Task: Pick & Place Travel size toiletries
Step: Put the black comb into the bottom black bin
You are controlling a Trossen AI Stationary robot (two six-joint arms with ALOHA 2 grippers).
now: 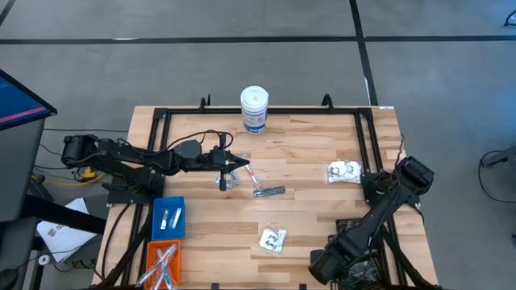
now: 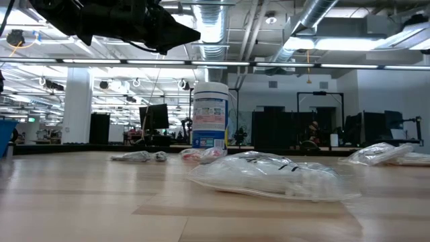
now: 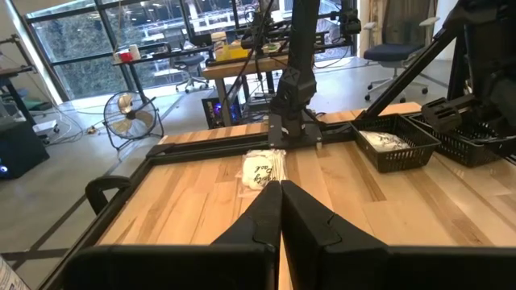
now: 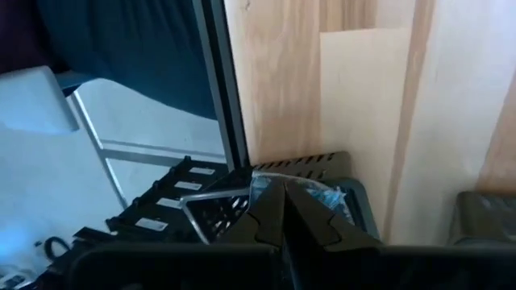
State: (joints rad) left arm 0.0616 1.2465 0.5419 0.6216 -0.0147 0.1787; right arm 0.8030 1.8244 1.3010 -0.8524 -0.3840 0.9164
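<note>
Toiletries lie on the wooden table: a silver tube (image 1: 270,192), a small tube (image 1: 224,184), a thin white-and-red stick (image 1: 255,174), and clear packets (image 1: 344,171) (image 1: 273,239). The nearer packet (image 2: 269,176) fills the low view's foreground. My left gripper (image 1: 242,165) (image 3: 280,195) is shut and empty, raised above the table near the stick. In its wrist view a packet (image 3: 264,169) lies farther along the table. My right gripper (image 4: 282,203) is shut, low at the table's near right corner over a black bin (image 4: 242,205) that holds a clear packet.
A tall white canister with a blue label (image 1: 254,109) stands near the far edge. A blue bin (image 1: 168,219) with small items and an orange bin (image 1: 164,262) sit at the near left. Black bins (image 3: 395,145) sit at the near right. A black frame (image 1: 266,113) rims the table.
</note>
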